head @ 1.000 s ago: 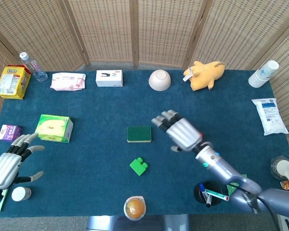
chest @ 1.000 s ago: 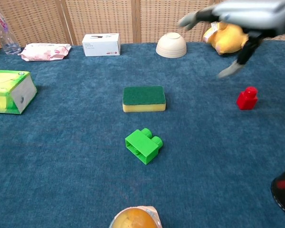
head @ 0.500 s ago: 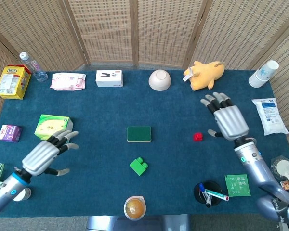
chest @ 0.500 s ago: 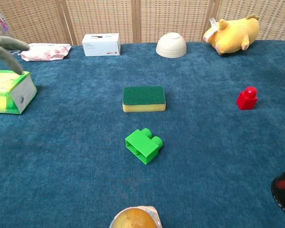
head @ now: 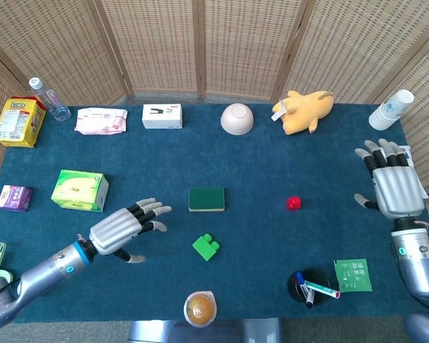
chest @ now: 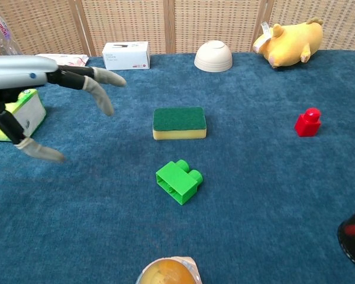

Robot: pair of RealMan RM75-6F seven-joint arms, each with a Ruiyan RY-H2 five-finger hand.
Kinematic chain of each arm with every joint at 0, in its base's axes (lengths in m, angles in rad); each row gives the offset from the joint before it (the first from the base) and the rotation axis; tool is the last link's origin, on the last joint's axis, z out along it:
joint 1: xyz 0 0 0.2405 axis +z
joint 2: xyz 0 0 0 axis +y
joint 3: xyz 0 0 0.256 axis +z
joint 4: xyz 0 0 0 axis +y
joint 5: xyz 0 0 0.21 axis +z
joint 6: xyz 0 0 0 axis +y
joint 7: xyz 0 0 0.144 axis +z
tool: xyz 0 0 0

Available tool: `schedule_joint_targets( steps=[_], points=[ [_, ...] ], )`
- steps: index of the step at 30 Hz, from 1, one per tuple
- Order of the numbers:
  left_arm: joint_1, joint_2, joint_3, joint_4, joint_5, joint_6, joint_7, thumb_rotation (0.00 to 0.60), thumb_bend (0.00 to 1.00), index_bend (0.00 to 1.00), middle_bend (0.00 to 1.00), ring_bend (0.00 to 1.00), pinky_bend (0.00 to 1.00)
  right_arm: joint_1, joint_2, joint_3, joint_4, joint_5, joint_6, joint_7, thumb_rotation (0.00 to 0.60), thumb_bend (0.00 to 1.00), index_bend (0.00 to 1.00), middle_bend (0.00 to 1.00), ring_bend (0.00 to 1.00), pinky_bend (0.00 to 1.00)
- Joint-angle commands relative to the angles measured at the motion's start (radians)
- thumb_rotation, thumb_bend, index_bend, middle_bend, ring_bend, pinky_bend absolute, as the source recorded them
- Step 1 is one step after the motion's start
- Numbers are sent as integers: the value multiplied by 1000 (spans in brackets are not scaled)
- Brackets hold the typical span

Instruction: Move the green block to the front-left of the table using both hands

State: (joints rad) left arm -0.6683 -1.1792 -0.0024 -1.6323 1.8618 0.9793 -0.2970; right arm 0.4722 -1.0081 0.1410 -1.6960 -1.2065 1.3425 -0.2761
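The green block (head: 206, 247) (chest: 178, 181) lies on the blue table near the front middle, just in front of a green-and-yellow sponge (head: 206, 199) (chest: 178, 122). My left hand (head: 123, 229) (chest: 44, 94) hovers to the block's left with fingers spread, holding nothing and a short gap away from it. My right hand (head: 391, 187) is raised at the far right edge, fingers spread and empty, far from the block. The chest view does not show the right hand.
A red block (head: 293, 203) (chest: 307, 122) sits right of centre. A green tissue box (head: 80, 190) and purple box (head: 14, 196) are at the left. An orange-filled cup (head: 200, 309) stands at the front edge, a pen holder (head: 309, 287) front right. Bowl (head: 237, 118), plush toy (head: 302, 111), boxes line the back.
My left hand has swept from the front-left corner rightward toward the green block. My right hand has drawn back from the table's middle to the far right edge. The block has not moved.
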Motion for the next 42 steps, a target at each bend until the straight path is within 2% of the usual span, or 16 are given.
schedule_joint_targets(
  steps=[1,11,16,26,33,42],
  points=[
    [-30,-27,0,11,5,-22,-5,546,228,262,37,0,0,-30,12,-1,-16,1,36,-13,600,96,202,160,73,151],
    [-163,-179,-1,80,2,-122,-83,545,228,273,31,0,0,-134,22,-18,-34,-28,168,-65,600,94,198,160,73,151],
    [-229,-263,-3,142,-3,-163,-140,544,229,276,25,0,0,-169,22,-18,-30,-40,198,-39,600,96,187,158,73,151],
    [-336,-419,1,277,-55,-259,-164,545,228,295,42,0,0,-224,35,-10,-10,-44,212,21,600,96,176,157,73,150],
    [-337,-431,34,317,-86,-230,-185,548,228,321,91,0,15,-246,41,2,-13,-53,210,45,600,95,166,157,73,150],
    [-318,-390,90,306,-91,-175,-192,546,229,378,165,62,171,-259,43,18,-33,-59,202,50,600,95,154,156,73,151]
  ],
)
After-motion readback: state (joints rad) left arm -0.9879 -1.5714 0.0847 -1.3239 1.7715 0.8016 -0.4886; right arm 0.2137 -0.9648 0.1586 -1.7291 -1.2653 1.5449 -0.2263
